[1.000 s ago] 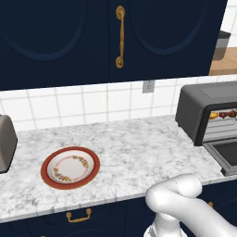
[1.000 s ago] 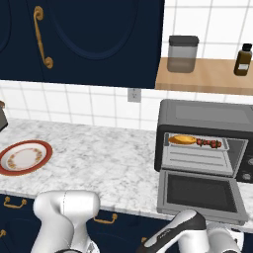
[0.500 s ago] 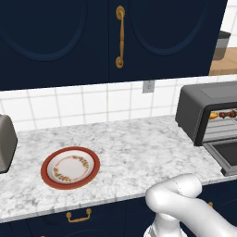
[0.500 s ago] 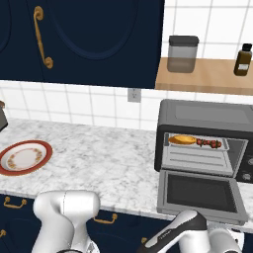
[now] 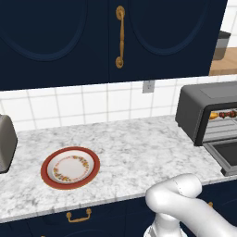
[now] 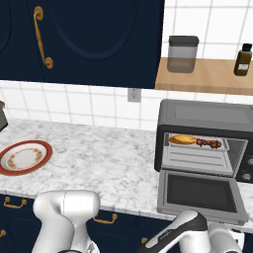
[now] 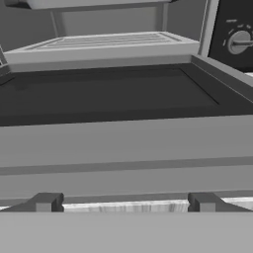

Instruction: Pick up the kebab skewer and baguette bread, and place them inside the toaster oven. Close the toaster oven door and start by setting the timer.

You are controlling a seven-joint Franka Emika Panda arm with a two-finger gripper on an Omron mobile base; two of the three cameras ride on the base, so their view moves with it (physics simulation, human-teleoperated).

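So, looking at the toaster oven (image 6: 205,143) parked at the right end of the marble bench (image 6: 104,160), back against the tiled wall. Toaster oven door (image 6: 200,194) dropped flat, hanging out over the bench's front edge. Inside on the rack: baguette bread (image 6: 182,140) on the left, kebab skewer (image 6: 208,143) just beside it on the right, pretty much end to end. Can't tell if touching. Over near the bench's left end, a red-rimmed plate (image 6: 24,156) with nothing on it, well apart from the oven. Up on the wooden shelf (image 6: 207,76) above the oven, a grey canister (image 6: 182,54) and a dark bottle (image 6: 242,60).

From the hand view, gripper (image 7: 123,202) spread wide open, gripping nothing, hovering right at the front lip of the lowered door with a tip either side. Timer knob (image 7: 239,43) off toward the upper right there.
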